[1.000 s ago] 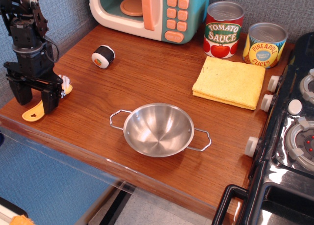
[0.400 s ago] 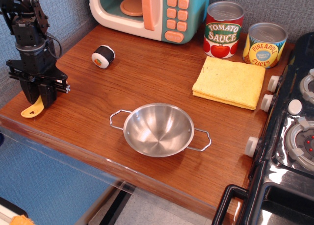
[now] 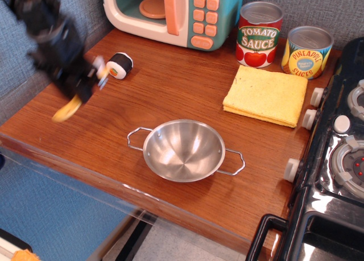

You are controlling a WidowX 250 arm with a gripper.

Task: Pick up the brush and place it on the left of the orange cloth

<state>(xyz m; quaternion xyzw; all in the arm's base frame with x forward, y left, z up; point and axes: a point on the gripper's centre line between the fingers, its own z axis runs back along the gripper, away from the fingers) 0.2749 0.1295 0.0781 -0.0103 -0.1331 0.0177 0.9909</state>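
Motion blur smears the hand [image 3: 79,93] at about nine o'clock on the desk [image 3: 170,96], yet it is plainly clenched on the brush [image 3: 69,108], whose yellow handle hangs out below the fingers and looks clear of the wood. Gripping it near the bristle end leaves the flat handle free, which should make laying it down easier. The orange cloth [image 3: 265,95] lies well apart at two o'clock, in front of the tomato can [image 3: 259,33] and the pineapple can [image 3: 307,52]. Bare wood at the cloth's left edge, toward the centre, is the likely landing spot. Between hand and cloth sit the sushi toy [image 3: 120,65], close to the hand, and the steel bowl [image 3: 183,150] at six o'clock; a carry at height would avoid both.
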